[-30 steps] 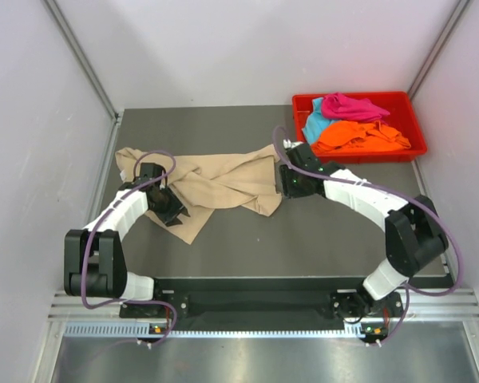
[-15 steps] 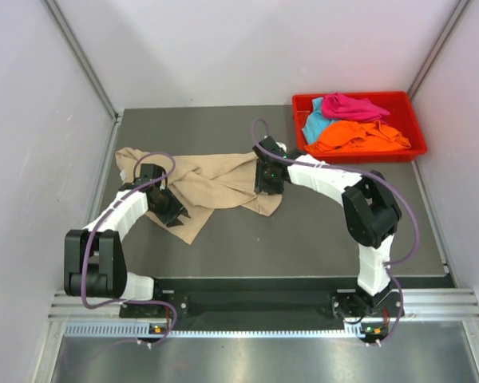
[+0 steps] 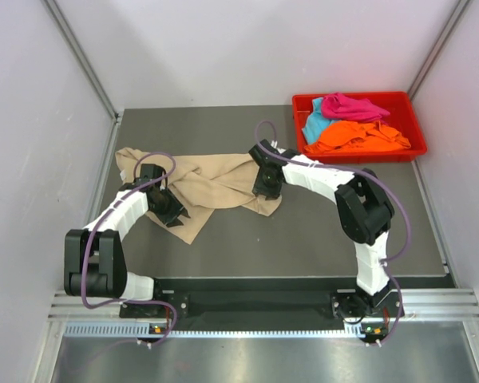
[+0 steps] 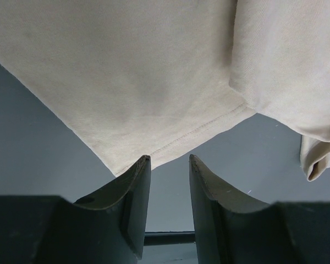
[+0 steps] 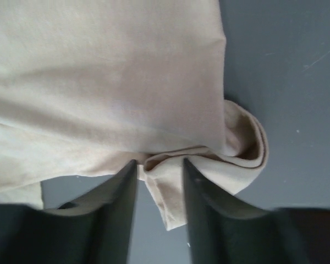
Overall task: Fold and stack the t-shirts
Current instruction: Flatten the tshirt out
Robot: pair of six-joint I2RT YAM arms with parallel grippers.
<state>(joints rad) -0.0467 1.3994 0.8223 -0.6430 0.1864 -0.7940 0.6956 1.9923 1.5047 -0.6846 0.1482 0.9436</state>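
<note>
A beige t-shirt (image 3: pixel 215 183) lies crumpled on the dark table (image 3: pixel 319 231), left of centre. My left gripper (image 3: pixel 166 211) is low at the shirt's near-left part. In the left wrist view it (image 4: pixel 169 159) is open and empty, with the shirt's stitched hem (image 4: pixel 198 129) just past its tips. My right gripper (image 3: pixel 265 185) is over the shirt's right end. In the right wrist view it (image 5: pixel 158 164) is open, with a rolled fold of beige cloth (image 5: pixel 170 192) lying between the jaws. Magenta (image 3: pixel 347 106), teal (image 3: pixel 313 124) and orange (image 3: pixel 359 136) t-shirts lie heaped in the tray.
A red plastic tray (image 3: pixel 367 157) stands at the back right of the table. White walls close in on the left, back and right. The arm bases sit on a black rail (image 3: pixel 247 299) at the near edge.
My right arm has swung left from the shirt's right edge onto the cloth, and its gripper now straddles a fold. The left arm and the shirts in the tray have not moved.
</note>
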